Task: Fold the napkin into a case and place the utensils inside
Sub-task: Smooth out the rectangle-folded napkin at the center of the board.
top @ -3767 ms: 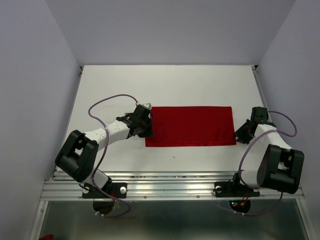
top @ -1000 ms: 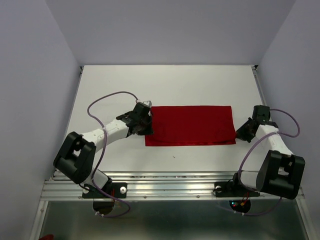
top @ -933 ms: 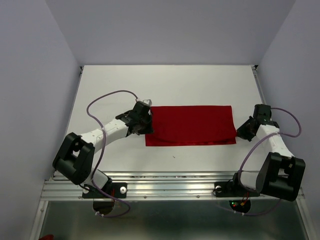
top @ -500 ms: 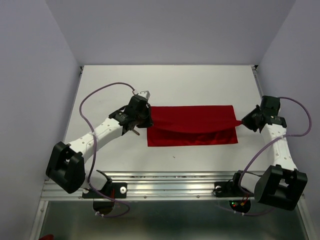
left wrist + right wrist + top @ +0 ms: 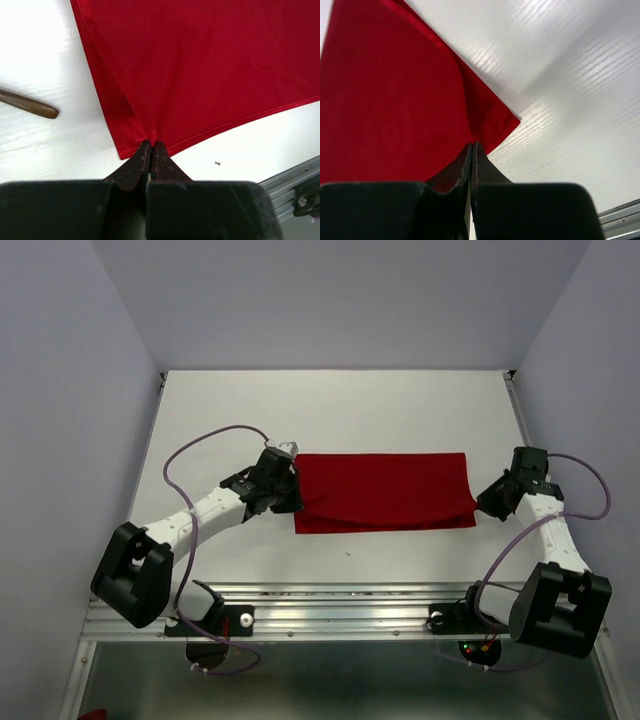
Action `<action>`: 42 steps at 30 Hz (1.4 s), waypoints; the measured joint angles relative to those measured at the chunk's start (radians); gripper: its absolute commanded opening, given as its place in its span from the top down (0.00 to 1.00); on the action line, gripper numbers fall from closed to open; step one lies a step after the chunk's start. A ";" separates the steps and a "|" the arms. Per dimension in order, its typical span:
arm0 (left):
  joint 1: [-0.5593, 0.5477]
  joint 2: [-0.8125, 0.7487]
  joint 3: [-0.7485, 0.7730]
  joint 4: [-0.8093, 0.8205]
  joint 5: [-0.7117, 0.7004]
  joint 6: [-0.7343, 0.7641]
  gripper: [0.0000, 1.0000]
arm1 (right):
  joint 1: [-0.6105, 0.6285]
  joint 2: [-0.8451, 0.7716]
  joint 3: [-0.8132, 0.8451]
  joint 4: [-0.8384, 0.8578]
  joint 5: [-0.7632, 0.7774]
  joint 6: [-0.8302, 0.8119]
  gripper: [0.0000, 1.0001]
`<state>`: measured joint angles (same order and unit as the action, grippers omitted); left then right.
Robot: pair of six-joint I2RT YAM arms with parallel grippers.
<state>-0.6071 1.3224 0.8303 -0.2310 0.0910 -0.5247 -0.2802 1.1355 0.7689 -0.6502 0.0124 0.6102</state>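
The red napkin lies folded as a wide rectangle on the white table. My left gripper is shut on a pinch of cloth at its left edge near the front corner, seen close in the left wrist view. My right gripper is shut on the cloth at the right edge. The top layer is pulled taut between them, with a thin strip of lower layer showing along the front. One dark wooden utensil handle lies left of the napkin. No utensil shows in the top view.
A metal rail runs along the table's near edge, with both arm bases on it. Lilac walls close in the left, right and back. A tiny dark speck sits on the table in front of the napkin.
Half a second ago both grippers held the cloth edge raised and farther back, the layer sagging. Both have come down and toward the near side, and the layer lies flatter.
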 measured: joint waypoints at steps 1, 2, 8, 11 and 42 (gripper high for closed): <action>0.000 0.013 -0.017 0.008 0.006 -0.004 1.00 | 0.000 0.009 -0.005 0.000 0.000 0.000 0.99; 0.000 0.030 -0.027 0.016 0.011 -0.007 1.00 | 0.000 0.020 -0.011 0.006 0.002 0.000 0.99; 0.000 0.073 -0.051 0.042 0.025 -0.017 1.00 | 0.000 0.039 -0.011 0.013 0.003 0.000 0.99; 0.000 0.073 -0.031 0.033 0.023 -0.016 1.00 | 0.000 0.042 0.008 0.011 0.003 0.000 0.99; 0.008 0.028 -0.037 0.050 0.106 -0.042 1.00 | 0.000 0.128 0.032 0.068 0.025 0.007 0.99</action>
<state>-0.5995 1.3502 0.7933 -0.1810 0.1970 -0.5663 -0.2802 1.2633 0.8009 -0.5823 0.0372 0.6170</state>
